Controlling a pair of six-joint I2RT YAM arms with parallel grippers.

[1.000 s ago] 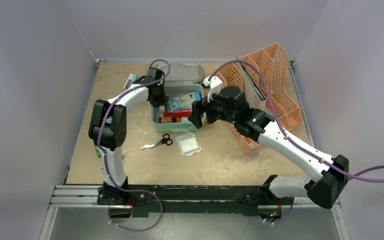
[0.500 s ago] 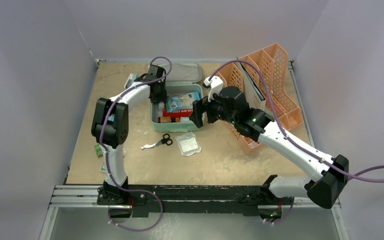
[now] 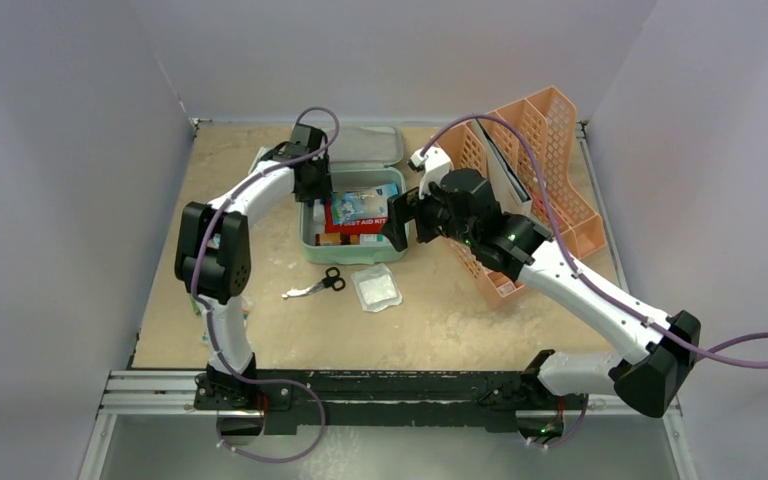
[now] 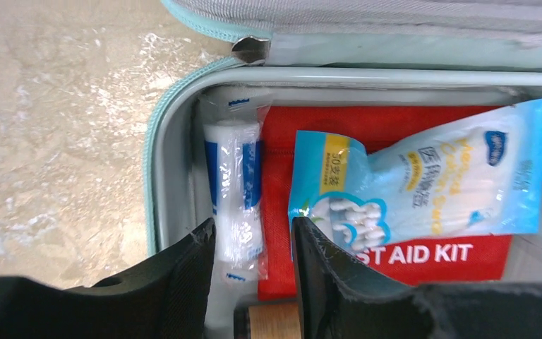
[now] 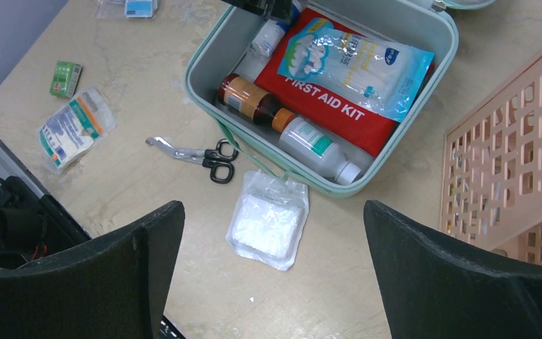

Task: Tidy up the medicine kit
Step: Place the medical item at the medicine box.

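The mint-green medicine kit [image 3: 309, 232] lies open mid-table, its lid [image 3: 370, 146] folded back behind it. Inside are a red FIRST AID KIT pouch [image 4: 402, 254], a blue cotton-swab bag [image 4: 423, 183], a wrapped white bandage roll [image 4: 234, 191] along the left wall, a brown bottle [image 5: 247, 95] and a white bottle [image 5: 317, 145]. My left gripper [image 4: 253, 224] is open, its jaws astride the roll's near end with a gap on the right side; it hovers over the kit's left part [image 3: 314, 192]. My right gripper [image 5: 274, 206] is wide open and empty at the kit's right edge [image 3: 398, 222].
Scissors [image 5: 197, 152] and a clear gauze packet [image 5: 268, 219] lie on the table just in front of the kit. A small green box [image 5: 65, 76] and a flat packet [image 5: 76, 126] lie further left. The peach mesh rack [image 3: 535, 165] stands right of the kit.
My left gripper has drawn back a little toward the kit's far left corner, uncovering more of the contents. My right gripper has stayed almost still at the kit's right edge.
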